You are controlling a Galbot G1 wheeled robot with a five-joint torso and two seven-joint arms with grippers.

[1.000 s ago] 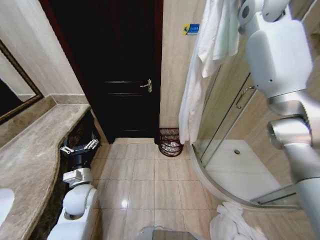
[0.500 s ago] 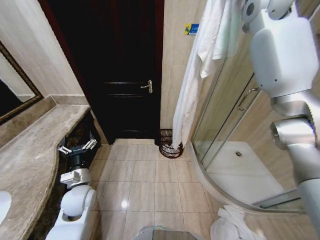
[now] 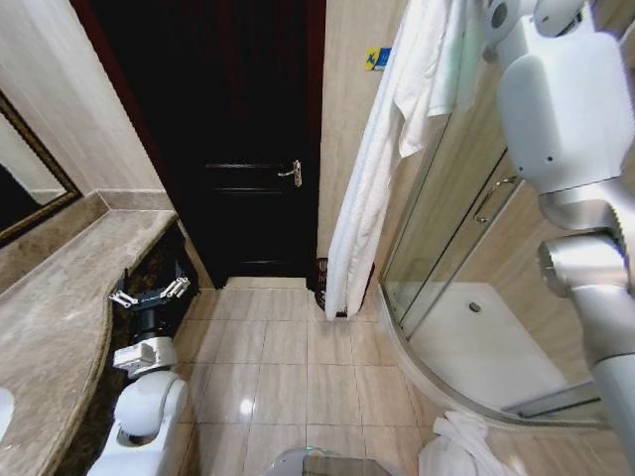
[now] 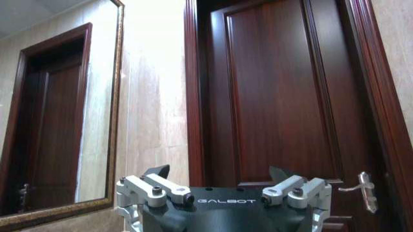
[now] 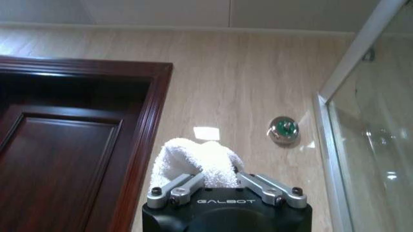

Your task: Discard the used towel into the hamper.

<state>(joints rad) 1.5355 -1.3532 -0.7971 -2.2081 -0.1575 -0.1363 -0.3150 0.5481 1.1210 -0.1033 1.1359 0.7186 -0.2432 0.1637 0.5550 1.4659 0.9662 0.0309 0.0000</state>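
Below the raised right hand [image 5: 219, 186], clamped on the towel [image 3: 372, 178], the hamper [image 3: 321, 285] sits mostly hidden; carrying step, likely needing a lowering over its rim; left hand [image 3: 151, 294] hangs open beside the bench [image 3: 60, 307].

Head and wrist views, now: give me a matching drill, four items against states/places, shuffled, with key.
Column 1:
1. right gripper
2. left gripper
3. hamper
4. second towel

Column 2:
A. mostly hidden behind the hanging white towel, at the foot of the wall beside the door
B. open, low beside the counter
C. heaped on the floor outside the shower kerb
D. shut on the white towel, raised high

Pairs: 1-D, 2-B, 3-A, 4-C
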